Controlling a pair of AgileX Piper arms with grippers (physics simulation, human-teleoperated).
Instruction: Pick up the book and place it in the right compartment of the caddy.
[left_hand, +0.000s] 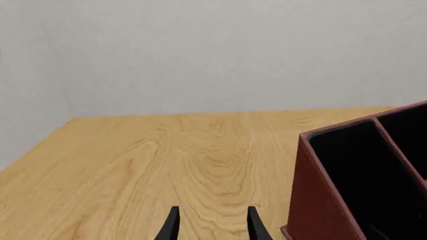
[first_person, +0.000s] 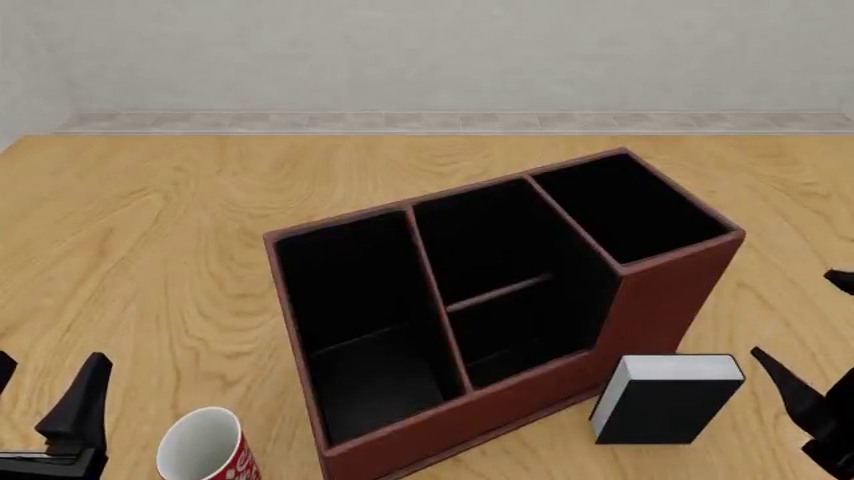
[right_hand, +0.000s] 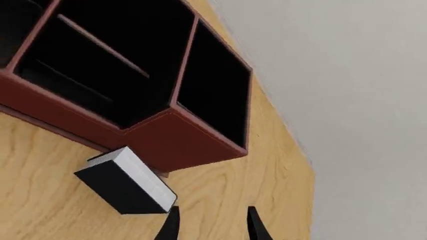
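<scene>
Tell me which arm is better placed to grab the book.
Right. The book stands beside the caddy's near wall, close to the open right end effector. The left end effector is across by the cup.

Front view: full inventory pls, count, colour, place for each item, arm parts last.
caddy: 1, reddish-brown outside, black inside, mid-table, set at an angle; four sections, all look empty
right compartment: 1, black-lined, tallest walls, at the caddy's right end
book: 1, black cover, white page edges, upright on the table by the caddy's front right corner
cup: 1, white with red pattern, near edge of the table, left of the caddy
table: 1, light wood grain
left tool: 1, black, open, holding nothing, over bare table left of the caddy
right tool: 1, black, open, holding nothing, right of the book
</scene>
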